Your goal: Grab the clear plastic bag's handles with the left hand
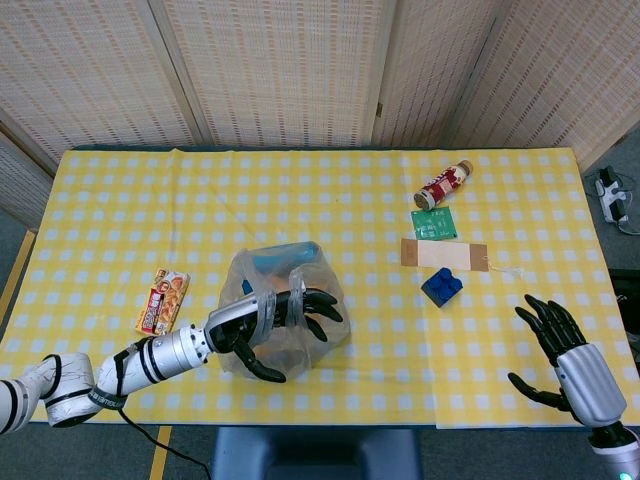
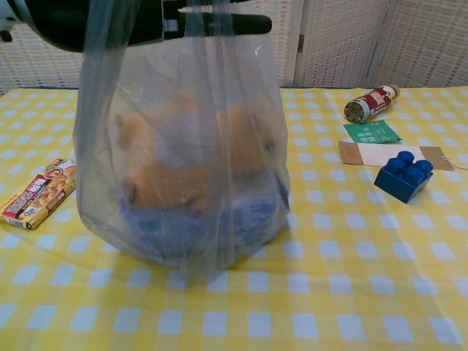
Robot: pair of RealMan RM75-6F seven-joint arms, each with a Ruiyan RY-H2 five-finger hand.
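The clear plastic bag [image 1: 300,335] stands near the table's front edge and holds an orange plush toy [image 2: 183,157] over a blue packet [image 2: 241,219]. My left hand [image 1: 272,318] reaches in from the left above the bag. The bag's handles [image 1: 277,306] are looped around its outstretched fingers. In the chest view this hand [image 2: 124,18] is at the top edge and the bag [image 2: 153,95] hangs taut from it, its bottom still on the cloth. My right hand [image 1: 555,340] is open at the front right, far from the bag.
A snack box [image 1: 163,300] lies left of the bag. To the right are a blue brick [image 1: 441,286], a cardboard strip [image 1: 443,255], a green card [image 1: 434,224] and a lying can [image 1: 443,185]. The yellow checked table [image 1: 200,200] spreads behind.
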